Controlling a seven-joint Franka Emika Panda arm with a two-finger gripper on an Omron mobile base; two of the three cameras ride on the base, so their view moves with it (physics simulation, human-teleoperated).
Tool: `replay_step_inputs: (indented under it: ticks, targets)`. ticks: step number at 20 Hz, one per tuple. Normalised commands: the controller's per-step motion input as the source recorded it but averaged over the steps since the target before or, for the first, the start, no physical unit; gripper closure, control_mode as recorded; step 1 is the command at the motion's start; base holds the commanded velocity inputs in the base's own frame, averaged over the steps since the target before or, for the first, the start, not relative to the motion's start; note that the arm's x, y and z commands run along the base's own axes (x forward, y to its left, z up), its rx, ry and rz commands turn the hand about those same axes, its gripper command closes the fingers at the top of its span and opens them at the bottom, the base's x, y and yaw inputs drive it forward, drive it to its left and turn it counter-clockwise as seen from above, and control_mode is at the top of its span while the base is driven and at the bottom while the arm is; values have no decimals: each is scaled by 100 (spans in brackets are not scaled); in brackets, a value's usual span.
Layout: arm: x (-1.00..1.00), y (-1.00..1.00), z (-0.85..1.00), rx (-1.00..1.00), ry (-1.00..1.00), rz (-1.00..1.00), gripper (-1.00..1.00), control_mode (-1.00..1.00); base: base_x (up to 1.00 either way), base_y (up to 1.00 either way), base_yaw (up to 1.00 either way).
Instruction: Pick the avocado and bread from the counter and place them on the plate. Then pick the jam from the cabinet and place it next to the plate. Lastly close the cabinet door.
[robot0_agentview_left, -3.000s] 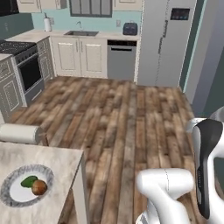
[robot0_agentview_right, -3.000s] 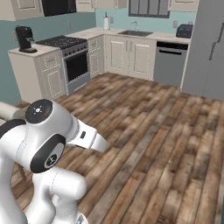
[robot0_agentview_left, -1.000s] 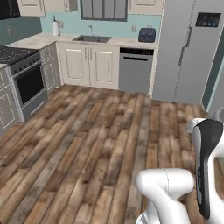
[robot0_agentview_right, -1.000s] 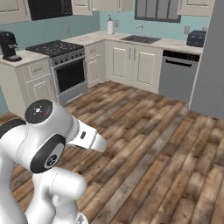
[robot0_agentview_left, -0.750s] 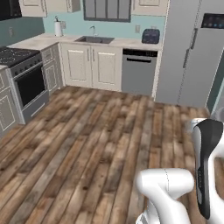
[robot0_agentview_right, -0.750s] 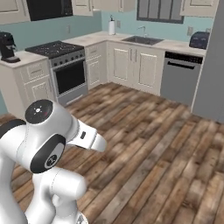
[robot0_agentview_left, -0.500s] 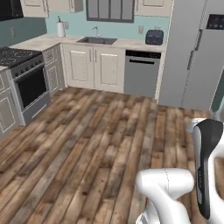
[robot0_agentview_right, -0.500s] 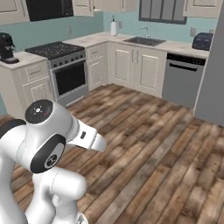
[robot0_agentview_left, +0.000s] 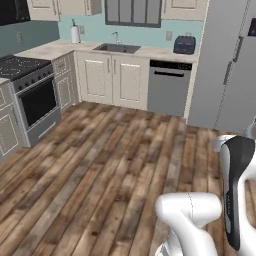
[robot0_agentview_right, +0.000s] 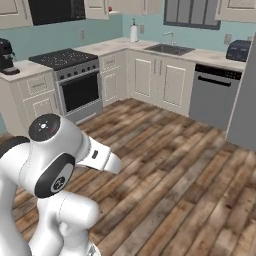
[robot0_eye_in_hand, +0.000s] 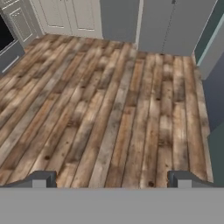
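My gripper (robot0_eye_in_hand: 111, 179) is open, its two dark fingertips (robot0_eye_in_hand: 43, 178) wide apart with nothing between them, and it looks down at bare wood floor. The white arm (robot0_agentview_left: 235, 190) stays folded close over the base (robot0_agentview_right: 50, 170). A tiny red thing that may be the jam (robot0_agentview_right: 109, 8) sits in a cream wall cabinet (robot0_agentview_right: 95, 7) right of the black microwave (robot0_agentview_right: 55, 10). The avocado, the bread, the plate and their counter are out of view.
A stove (robot0_agentview_left: 25, 90) stands on the left. The sink units (robot0_agentview_left: 117, 75), a dishwasher (robot0_agentview_left: 167, 87) and a tall fridge (robot0_agentview_left: 225, 65) line the far wall. A coffee machine (robot0_agentview_right: 6, 55) sits on the left worktop. Wood floor (robot0_agentview_left: 110, 165) lies open ahead.
The whole picture has shifted, so the base has moved: the stove and sink wall are nearer and slid right. The arm's pose is the same and the gripper has stayed open.
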Motion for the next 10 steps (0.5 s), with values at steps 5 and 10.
replay_step_inputs:
  ticks: [5,10]
  targets:
    - [0,0,0,0,0,0,-100,100,60,-4,11]
    - [0,0,0,0,0,0,-100,100,63,-5,11]
